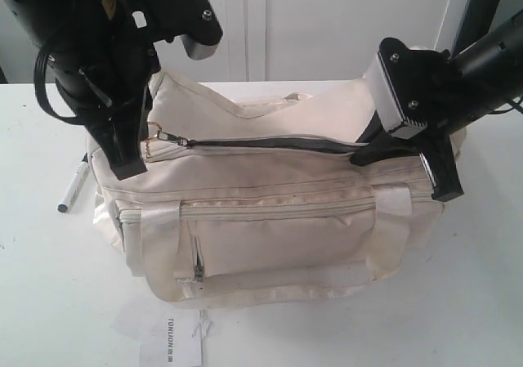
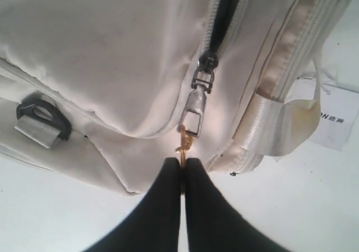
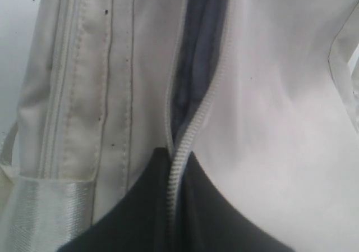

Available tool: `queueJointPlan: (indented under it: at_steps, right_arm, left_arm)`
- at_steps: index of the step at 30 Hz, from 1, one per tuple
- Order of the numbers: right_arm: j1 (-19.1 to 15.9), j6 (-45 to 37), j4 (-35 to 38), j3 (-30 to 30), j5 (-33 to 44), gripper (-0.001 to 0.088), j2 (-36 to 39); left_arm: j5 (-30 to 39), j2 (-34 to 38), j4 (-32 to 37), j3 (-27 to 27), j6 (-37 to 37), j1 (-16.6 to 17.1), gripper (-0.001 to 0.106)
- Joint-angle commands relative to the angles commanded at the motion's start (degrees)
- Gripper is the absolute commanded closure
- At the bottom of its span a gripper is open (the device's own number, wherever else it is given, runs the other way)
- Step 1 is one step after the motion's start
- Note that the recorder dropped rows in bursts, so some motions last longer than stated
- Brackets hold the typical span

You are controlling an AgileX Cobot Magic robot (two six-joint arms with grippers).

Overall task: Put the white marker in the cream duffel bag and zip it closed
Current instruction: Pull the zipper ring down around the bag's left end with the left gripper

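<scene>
Pinching the zip pull (image 2: pixel 195 109) at the left end of the bag (image 1: pixel 270 220) with the left gripper (image 2: pixel 183 163), clamping the zip edge (image 3: pixel 185 134) at its right end with the right gripper (image 3: pixel 171 151), leaving marker (image 1: pixel 73 185) on desk (image 1: pixel 33 285) left of bag, zip gaping, both steps pending.

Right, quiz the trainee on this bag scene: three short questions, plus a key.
1. True or false: the marker is in the bag.
2. The left claw is shut on: A) nothing, B) the zip pull, C) the marker.
3. Fill in: the top zip stands ___.
Key: 1 false, it lies on the table beside the bag; 2 B; 3 open.
</scene>
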Motion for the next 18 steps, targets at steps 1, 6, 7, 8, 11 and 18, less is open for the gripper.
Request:
queueJointPlan:
  at_steps: [1,6,7,8,11,18]
  right_arm:
    - [0.0,0.0,0.0,0.0,0.0,0.0868,0.0]
    - [0.0,0.1,0.0,0.0,0.01,0.0868,0.0]
    - [0.0,0.1,0.0,0.0,0.01,0.0868,0.0]
    - [0.0,0.1,0.0,0.0,0.01,0.0868,0.0]
    - [0.0,0.1,0.0,0.0,0.01,0.0868,0.0]
    - [0.0,0.22,0.0,0.0,-0.12,0.0868,0.0]
  left_arm:
    - [0.0,-0.04,0.0,0.37,0.0,0.0,0.105]
    - [0.0,-0.14,0.56,1.26,0.0,0.0,0.105]
    - [0.0,-0.14,0.63,1.26,0.0,0.0,0.105]
    - [0.0,-0.14,0.63,1.26,0.0,0.0,0.105]
    - [0.0,-0.14,1.02,1.26,0.0,0.27,0.105]
    - [0.0,-0.75,-0.47,1.26,0.13,3.4,0.105]
